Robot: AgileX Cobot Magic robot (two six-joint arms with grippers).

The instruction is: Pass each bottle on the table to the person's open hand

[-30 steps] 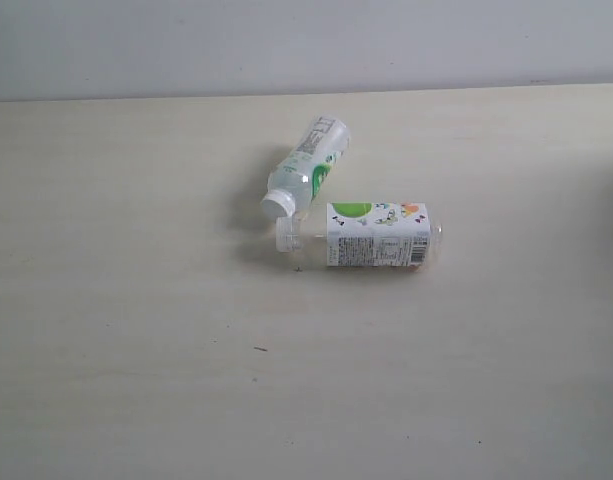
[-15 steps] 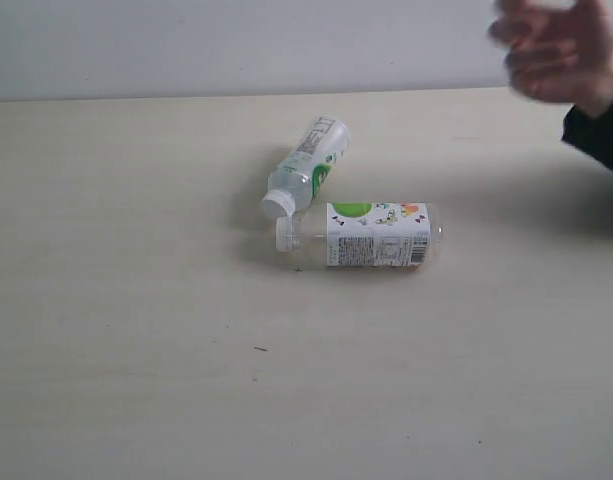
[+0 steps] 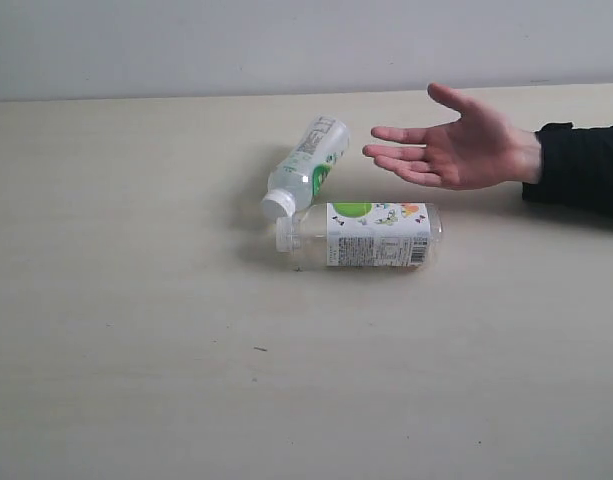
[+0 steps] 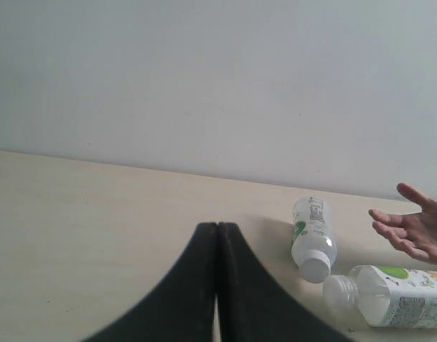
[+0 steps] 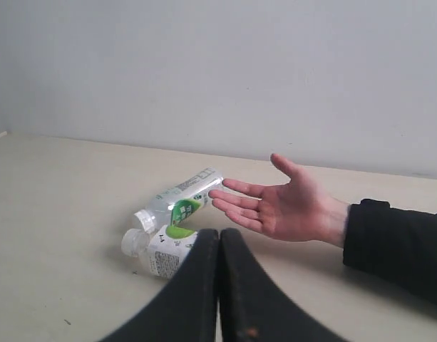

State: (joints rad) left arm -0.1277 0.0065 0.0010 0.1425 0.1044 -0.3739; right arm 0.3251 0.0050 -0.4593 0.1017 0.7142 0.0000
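The left end effector [image 4: 217,226] and right end effector [image 5: 219,232] are both clenched, empty. Mid-frame, two clear bottles — a slanted bottle [image 3: 308,165] and a sideways bottle [image 3: 371,236] — lie on the bench [image 3: 136,350], caps seemingly touching. Upper right, the open hand [image 3: 456,150] hovers. Neither is delivered yet.

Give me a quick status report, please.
Left gripper shut, right gripper shut, both empty. Far bottle, near bottle lying on table. Open hand out beside them. Nothing in the way.
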